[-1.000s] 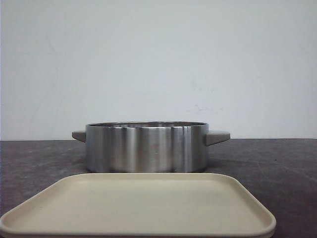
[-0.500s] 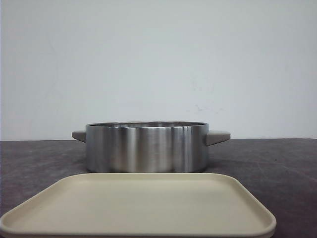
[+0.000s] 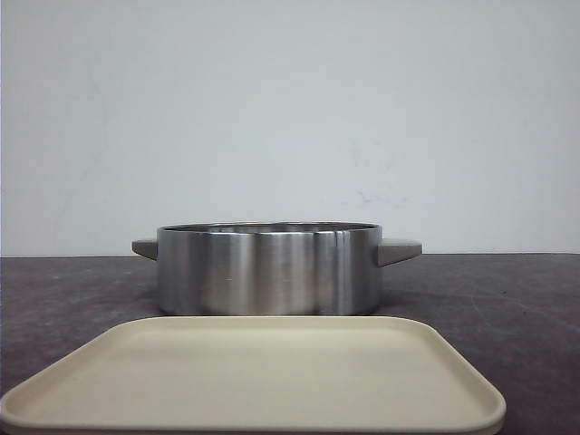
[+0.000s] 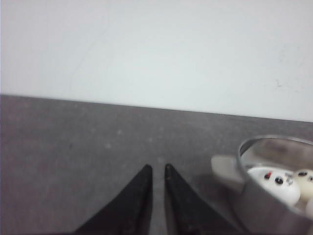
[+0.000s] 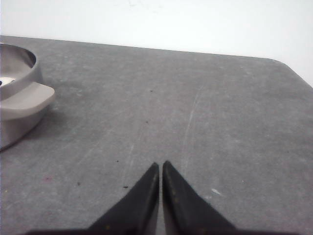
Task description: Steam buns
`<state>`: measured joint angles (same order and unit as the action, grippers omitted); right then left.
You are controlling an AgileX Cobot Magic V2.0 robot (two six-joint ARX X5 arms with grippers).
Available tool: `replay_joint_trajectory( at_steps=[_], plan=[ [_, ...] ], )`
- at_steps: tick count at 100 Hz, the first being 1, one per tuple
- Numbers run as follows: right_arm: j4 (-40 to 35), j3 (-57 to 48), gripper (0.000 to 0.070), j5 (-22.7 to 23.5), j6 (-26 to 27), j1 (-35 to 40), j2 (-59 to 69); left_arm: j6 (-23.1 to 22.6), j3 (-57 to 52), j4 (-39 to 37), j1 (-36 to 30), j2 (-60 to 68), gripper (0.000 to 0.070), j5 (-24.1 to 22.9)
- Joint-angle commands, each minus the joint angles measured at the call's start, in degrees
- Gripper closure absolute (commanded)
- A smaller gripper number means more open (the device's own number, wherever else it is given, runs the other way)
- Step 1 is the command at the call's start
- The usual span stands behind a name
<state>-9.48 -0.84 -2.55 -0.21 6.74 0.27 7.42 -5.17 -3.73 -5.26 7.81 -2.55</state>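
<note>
Round white buns with black panda faces lie inside the steel pot [image 4: 261, 208]; one bun [image 4: 275, 185] shows most of its face and a second bun [image 4: 306, 182] is cut off by the frame edge. In the front view the pot [image 3: 269, 270] hides its contents. My left gripper [image 4: 157, 169] hovers over bare table beside the pot's handle, fingers nearly together with only a thin slit and nothing between them. My right gripper [image 5: 160, 165] is shut and empty over the table on the other side of the pot [image 5: 17, 100].
A cream tray [image 3: 254, 376] with nothing on it lies in front of the pot. Grey handles [image 3: 399, 249] stick out from both sides of the pot. The dark table ends at a white wall behind, and its rounded corner [image 5: 288, 66] shows.
</note>
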Motion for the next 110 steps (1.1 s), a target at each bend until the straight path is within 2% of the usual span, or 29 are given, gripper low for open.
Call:
replay_joint_trajectory(
  at_steps=[1,22,49,61,81,110],
  plan=[
    [0.4,0.1,0.0695,0.1,-0.5,0.2,-0.1,1.7,1.2,-1.5,1.0,-0.8,0.0700,1.1],
    [0.4,0.1,0.0695,0.1,-0.5,0.2,-0.1,1.5,4.4,-0.1,3.5,-2.7,0.0700,1.0],
    [0.4,0.1,0.0695,0.1,-0.5,0.2,-0.1,0.4,4.4,6.9,6.7,-4.3,0.0700,1.1],
    [0.4,0.1,0.0695,0.1,-0.5,0.2,-0.1,-1.9,4.4,12.3,7.3,-7.8,0.0700,0.8],
    [0.4,0.1,0.0695,0.1,-0.5,0.2,-0.1,-5.7,4.4,14.8,7.6,-7.6,0.0700,0.8],
    [0.4,0.1,0.0695,0.1,-0.5,0.2,-0.1,-3.9,4.4,14.5,7.6,-7.5,0.0700,1.0]
  ],
)
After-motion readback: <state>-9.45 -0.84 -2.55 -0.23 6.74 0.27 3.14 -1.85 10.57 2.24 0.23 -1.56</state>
